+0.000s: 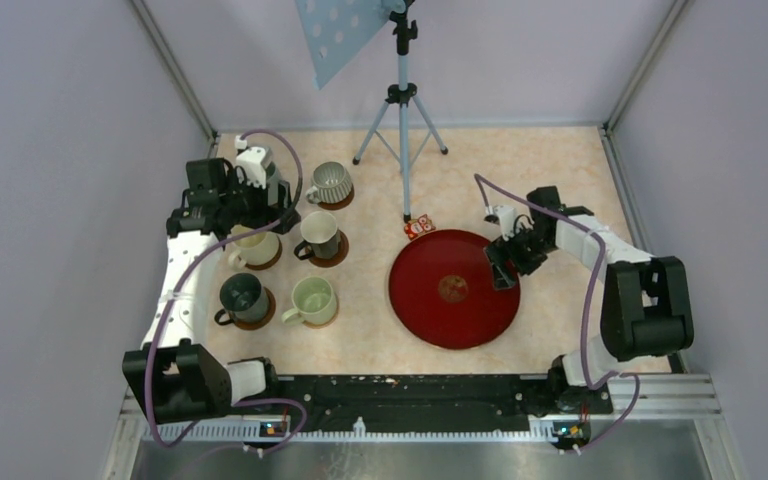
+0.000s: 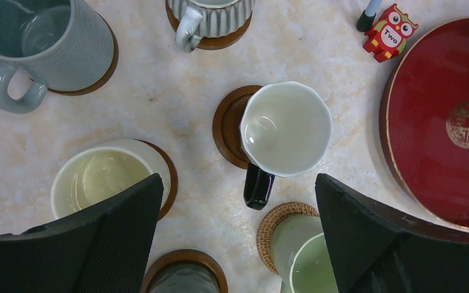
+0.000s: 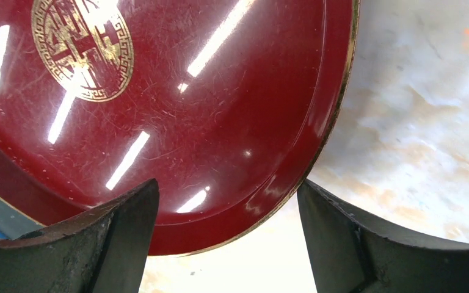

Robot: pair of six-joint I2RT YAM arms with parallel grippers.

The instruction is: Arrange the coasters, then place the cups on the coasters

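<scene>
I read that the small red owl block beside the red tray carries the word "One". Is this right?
Not quite. The owl block does stand beside the red tray, but the word on it is "Two", not "One". The left wrist view shows it.

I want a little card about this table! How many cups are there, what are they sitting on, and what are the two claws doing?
cups: six, all upright, grouped on the left side
coasters: one under every cup
red tray: round, gold picture in the middle, no cup on it
owl toy: on the table beside the tray
left claw: open, above the cups, holding nothing
right claw: open, above the tray's edge, holding nothing
</scene>
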